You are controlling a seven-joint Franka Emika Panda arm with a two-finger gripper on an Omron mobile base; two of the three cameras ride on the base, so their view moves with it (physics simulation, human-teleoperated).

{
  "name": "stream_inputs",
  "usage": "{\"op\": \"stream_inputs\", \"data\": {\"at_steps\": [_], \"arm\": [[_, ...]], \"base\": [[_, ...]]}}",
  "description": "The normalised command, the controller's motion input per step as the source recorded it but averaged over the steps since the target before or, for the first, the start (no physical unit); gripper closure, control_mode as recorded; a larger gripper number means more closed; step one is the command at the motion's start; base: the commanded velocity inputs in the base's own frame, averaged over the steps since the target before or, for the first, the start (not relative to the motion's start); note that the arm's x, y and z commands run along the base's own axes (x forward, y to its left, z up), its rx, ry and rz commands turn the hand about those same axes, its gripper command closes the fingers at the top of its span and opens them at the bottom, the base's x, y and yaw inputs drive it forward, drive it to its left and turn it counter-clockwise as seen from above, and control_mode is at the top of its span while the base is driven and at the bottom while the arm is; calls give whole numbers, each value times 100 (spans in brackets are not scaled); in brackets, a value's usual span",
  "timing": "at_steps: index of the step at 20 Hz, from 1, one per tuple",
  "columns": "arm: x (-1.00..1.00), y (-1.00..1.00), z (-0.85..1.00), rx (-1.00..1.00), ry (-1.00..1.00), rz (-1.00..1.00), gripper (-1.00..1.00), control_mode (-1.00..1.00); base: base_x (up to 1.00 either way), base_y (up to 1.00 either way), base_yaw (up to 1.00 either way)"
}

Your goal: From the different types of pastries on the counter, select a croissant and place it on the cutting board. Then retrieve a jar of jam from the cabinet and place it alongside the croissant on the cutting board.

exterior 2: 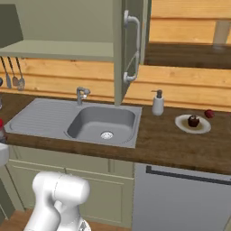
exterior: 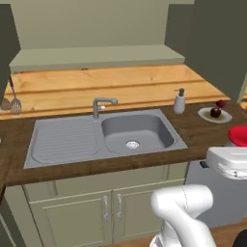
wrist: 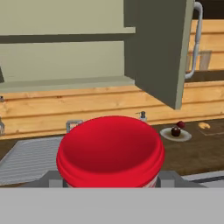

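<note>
At the bottom of the hand view, a jar with a broad red lid [wrist: 110,151] sits between the hand's [wrist: 110,181] jaws, which are closed on it; the lid also shows red at the right edge of the left base view. Beyond it lies the dark wooden tabletop [exterior 2: 180,144] with a grey steel sink [exterior: 132,131]. Near the tabletop's back edge stand a white soap dispenser [exterior 2: 157,103] and a pale round plate [exterior 2: 192,124] carrying a dark pastry [exterior 2: 193,121]. The pale green cabinet door [wrist: 159,48] hangs open above.
</note>
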Motion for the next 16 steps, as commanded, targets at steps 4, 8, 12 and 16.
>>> {"op": "stream_inputs", "data": {"at_steps": [4,8,12,16], "arm": [[0,0,0,0,0,0,100,100],[0,0,0,0,0,0,100,100],[0,0,0,0,0,0,100,100],[0,0,0,0,0,0,100,100]], "base": [[-2,-96,1],[-19,-100,1],[-6,-100,0],[-1,-100,0]]}}
